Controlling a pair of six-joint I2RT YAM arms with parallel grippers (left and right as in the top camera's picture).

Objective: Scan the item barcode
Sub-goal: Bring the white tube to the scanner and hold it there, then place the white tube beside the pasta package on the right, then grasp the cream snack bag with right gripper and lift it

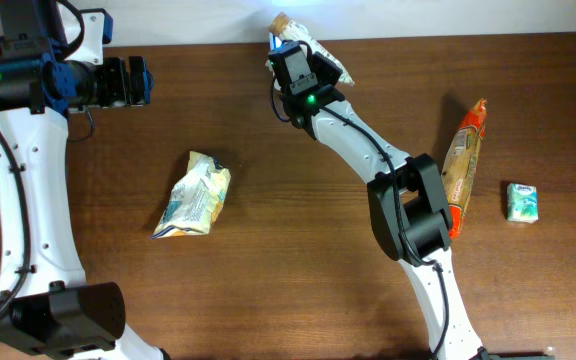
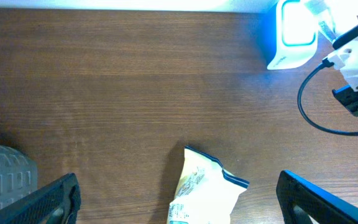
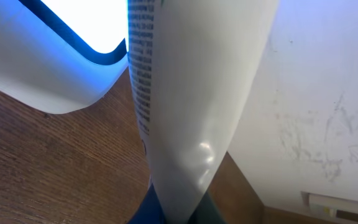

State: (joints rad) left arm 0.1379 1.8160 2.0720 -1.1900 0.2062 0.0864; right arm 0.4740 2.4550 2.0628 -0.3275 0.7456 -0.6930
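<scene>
One glossy white packet (image 3: 191, 93) is pinched in the right gripper (image 1: 296, 58), just beside one blue-lit white scanner (image 3: 55, 56). The left gripper (image 1: 140, 80) is spread wide; one crumpled yellow-blue bag (image 2: 204, 190) is seen ahead of its fingers. One long orange packet (image 1: 463, 160) and one green box (image 1: 522, 202) lie well behind the right fingers.

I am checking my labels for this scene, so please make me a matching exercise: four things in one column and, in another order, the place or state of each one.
Things:
1. crumpled snack bag
2. small green box
3. white packet
4. left gripper

Places or states:
a. open and empty, at the top left of the overhead view
b. held in the shut right gripper, beside the glowing scanner
c. lying on the table, nearest its right edge
d. lying on the table, left of the middle

Pairs: 1-d, 2-c, 3-b, 4-a.
</scene>
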